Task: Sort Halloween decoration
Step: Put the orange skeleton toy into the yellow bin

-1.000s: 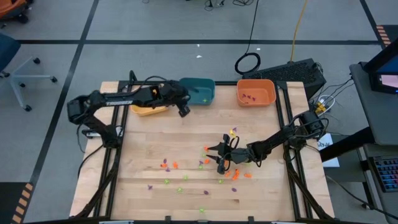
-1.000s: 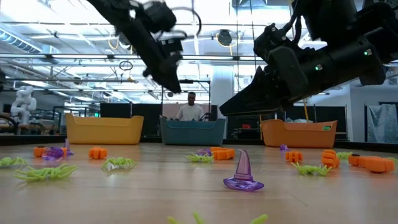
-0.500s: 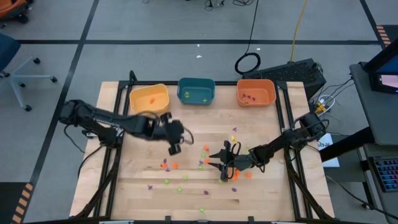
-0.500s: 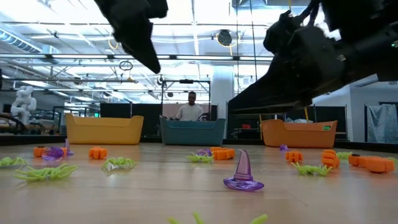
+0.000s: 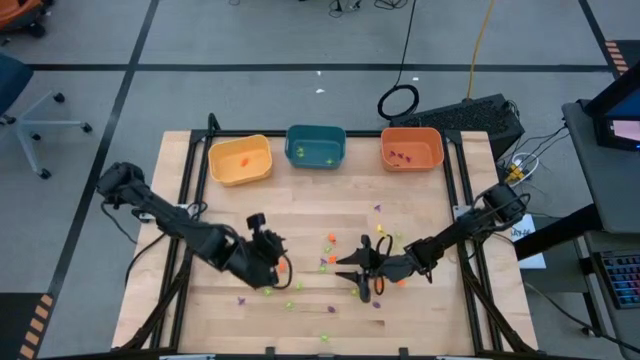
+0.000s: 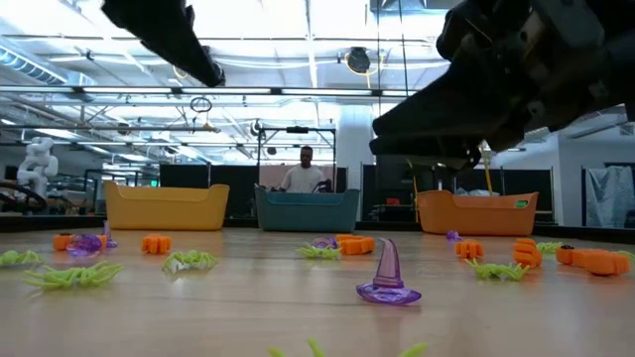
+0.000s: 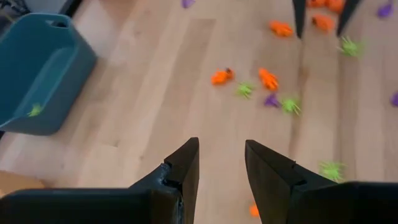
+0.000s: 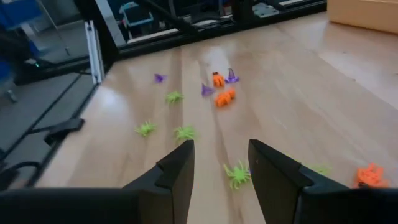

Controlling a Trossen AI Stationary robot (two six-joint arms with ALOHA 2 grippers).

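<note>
The Halloween decoration is many tiny orange, light-green and purple trinkets lying scattered on the wooden table (image 5: 300,215), such as an orange one (image 5: 330,238) and a purple witch hat (image 6: 387,276). My left gripper (image 5: 277,266) is open over the left part of the scatter; its wrist view (image 7: 221,158) looks down on bare wood, with trinkets farther off. My right gripper (image 5: 353,275) is open over the right part of the scatter. In its wrist view (image 8: 219,158) a green spider trinket (image 8: 238,174) lies on the table just past the gap between the fingers.
Three bins stand along the far edge: yellow (image 5: 240,160), teal (image 5: 316,147) and orange (image 5: 412,148), each with a few trinkets inside. A person (image 6: 305,171) shows beyond the teal bin. The two grippers are close, with a strip of trinkets between them.
My left gripper has swung from above the yellow and teal bins at the far edge toward the near edge, ending over the left trinket cluster. My right gripper has shifted a little toward the near edge. The trinkets have stayed where they were.
</note>
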